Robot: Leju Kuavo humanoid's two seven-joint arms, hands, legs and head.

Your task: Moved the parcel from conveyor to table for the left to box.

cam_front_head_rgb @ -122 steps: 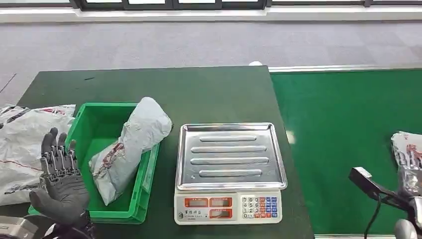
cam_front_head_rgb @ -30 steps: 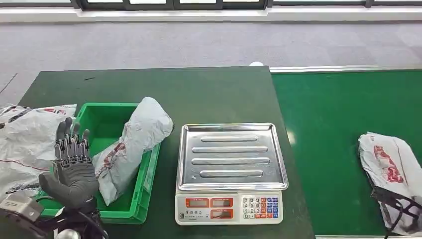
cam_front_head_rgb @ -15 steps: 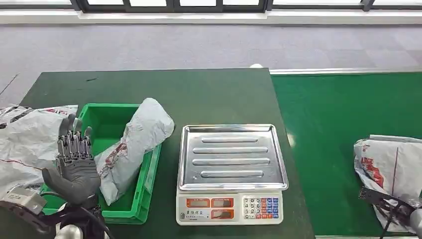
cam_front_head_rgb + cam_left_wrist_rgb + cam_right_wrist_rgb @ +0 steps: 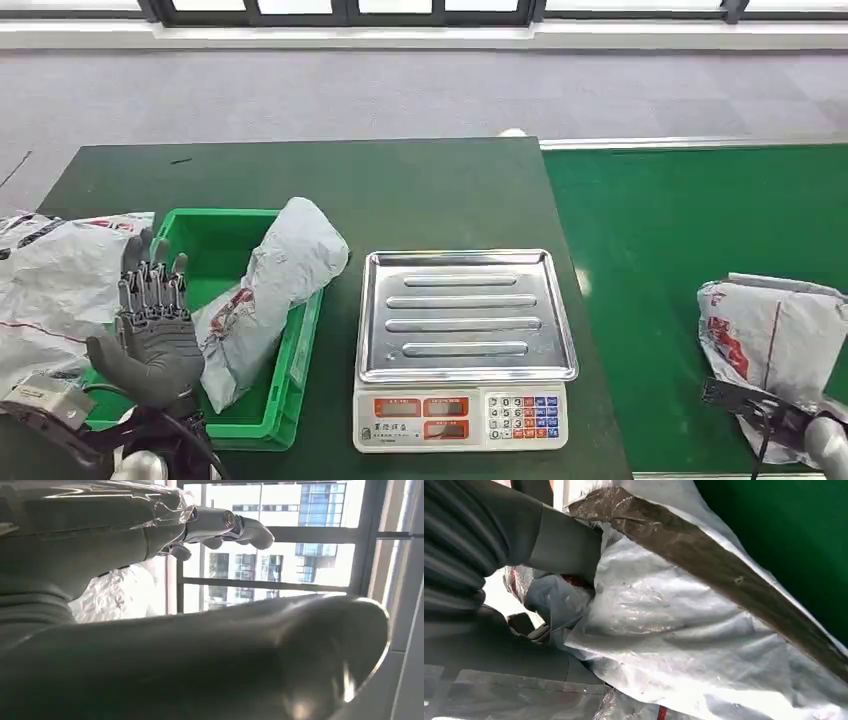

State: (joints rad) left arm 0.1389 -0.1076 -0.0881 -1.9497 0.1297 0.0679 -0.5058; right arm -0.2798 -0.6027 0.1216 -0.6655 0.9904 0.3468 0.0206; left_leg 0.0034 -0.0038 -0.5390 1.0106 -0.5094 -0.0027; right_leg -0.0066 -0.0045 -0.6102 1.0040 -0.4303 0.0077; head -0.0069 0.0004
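Over the last second the grey parcel [image 4: 775, 345] had tilted up off the green conveyor [image 4: 680, 230] at the near right, the right hand [image 4: 499, 580] clutching its wrapper. That suggested the lift toward the tabletop [image 4: 420, 190] had begun. The left hand [image 4: 152, 335] hovered empty, fingers spread, beside the green bin [image 4: 250, 425].

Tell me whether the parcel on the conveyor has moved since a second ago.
Yes. The parcel, gripped by the right hand, has lifted and shifted slightly toward the scale, its near end raised off the conveyor.
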